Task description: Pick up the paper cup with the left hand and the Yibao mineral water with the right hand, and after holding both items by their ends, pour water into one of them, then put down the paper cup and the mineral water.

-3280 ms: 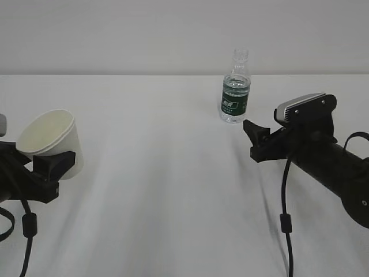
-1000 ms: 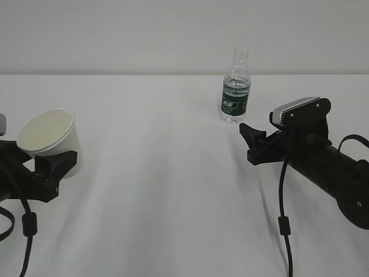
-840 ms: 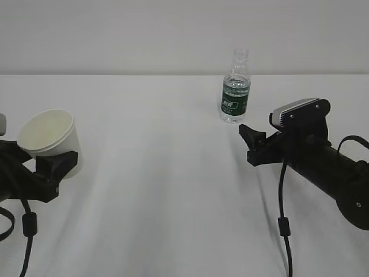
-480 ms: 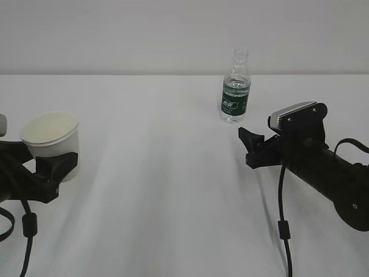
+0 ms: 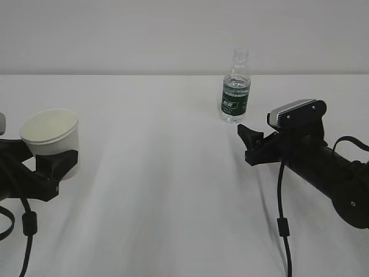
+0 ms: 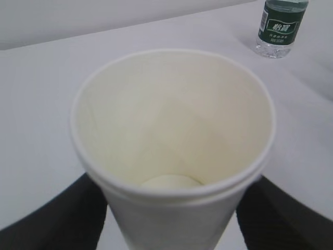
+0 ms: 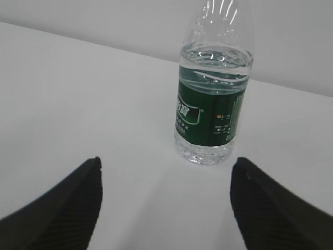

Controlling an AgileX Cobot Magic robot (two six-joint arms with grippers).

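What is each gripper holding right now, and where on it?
Left gripper holds the paper cup's lower body. Right gripper holds nothing.

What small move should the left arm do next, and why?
Probably keep the left gripper still, holding the paper cup. The cup looks held above the table between the fingers, and the bottle still stands clear of the open right gripper.

setting: lab-like test bench | evidence: bare white table [image 5: 173,190], plain grey wall [image 5: 115,34]
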